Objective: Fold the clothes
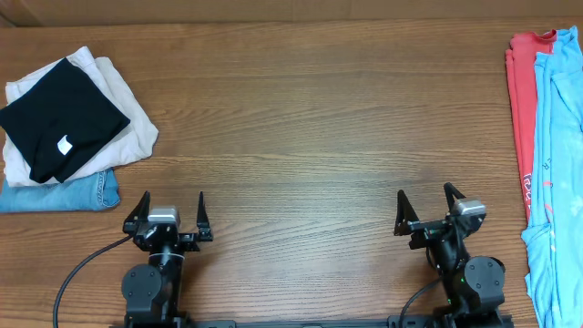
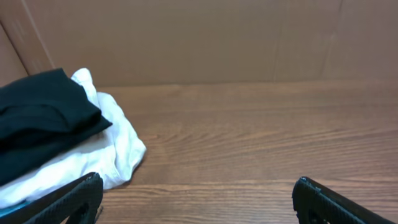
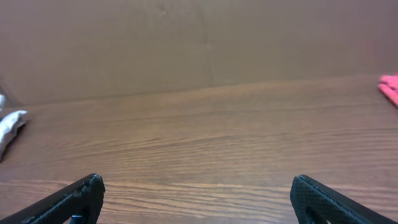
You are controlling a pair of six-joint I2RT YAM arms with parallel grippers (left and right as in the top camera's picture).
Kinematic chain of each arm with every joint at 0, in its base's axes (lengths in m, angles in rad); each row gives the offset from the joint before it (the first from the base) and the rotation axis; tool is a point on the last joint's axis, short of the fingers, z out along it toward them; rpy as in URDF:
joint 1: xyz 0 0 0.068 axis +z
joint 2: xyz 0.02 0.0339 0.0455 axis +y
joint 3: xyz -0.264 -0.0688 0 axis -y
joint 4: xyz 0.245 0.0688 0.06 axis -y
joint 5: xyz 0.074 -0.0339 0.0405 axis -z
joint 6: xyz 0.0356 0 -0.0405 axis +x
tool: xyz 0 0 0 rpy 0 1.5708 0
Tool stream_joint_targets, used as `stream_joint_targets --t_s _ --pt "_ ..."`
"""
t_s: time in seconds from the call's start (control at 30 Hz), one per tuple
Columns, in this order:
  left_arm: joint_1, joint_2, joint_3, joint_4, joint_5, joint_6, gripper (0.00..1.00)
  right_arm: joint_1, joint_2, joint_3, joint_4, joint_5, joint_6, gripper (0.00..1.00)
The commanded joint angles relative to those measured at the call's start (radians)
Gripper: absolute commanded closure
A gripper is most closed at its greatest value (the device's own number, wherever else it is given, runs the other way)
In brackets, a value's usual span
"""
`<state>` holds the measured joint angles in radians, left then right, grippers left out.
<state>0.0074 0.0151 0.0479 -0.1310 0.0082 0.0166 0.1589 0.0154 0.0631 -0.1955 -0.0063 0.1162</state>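
A stack of folded clothes lies at the table's left: a black garment (image 1: 62, 118) on top of a cream one (image 1: 127, 109), over blue denim (image 1: 64, 193). The left wrist view shows the black garment (image 2: 37, 124) and the cream one (image 2: 106, 155) at its left. At the right edge lie unfolded clothes: a red shirt (image 1: 522, 100) under a light blue one (image 1: 557, 164). My left gripper (image 1: 170, 211) is open and empty near the front edge; it also shows in the left wrist view (image 2: 198, 193). My right gripper (image 1: 428, 208) is open and empty, seen too in the right wrist view (image 3: 196, 193).
The wooden table (image 1: 310, 128) spans the view, with a cardboard wall (image 2: 217, 37) along its back. A corner of red cloth (image 3: 390, 87) shows at the right of the right wrist view.
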Motion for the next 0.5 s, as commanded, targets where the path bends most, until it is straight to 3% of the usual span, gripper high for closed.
stream_joint_targets --t_s 0.0,0.2,0.47 --pt "0.005 0.001 0.119 -0.041 0.011 -0.02 0.0 0.004 0.024 0.141 -0.047 0.097 0.023 0.0" --pt "0.005 0.122 0.293 -0.146 0.011 -0.025 0.0 0.004 0.166 0.325 -0.176 0.17 0.037 0.0" --pt "0.005 0.436 0.568 -0.36 0.034 -0.024 0.0 0.003 0.488 0.614 -0.415 0.173 0.045 0.0"
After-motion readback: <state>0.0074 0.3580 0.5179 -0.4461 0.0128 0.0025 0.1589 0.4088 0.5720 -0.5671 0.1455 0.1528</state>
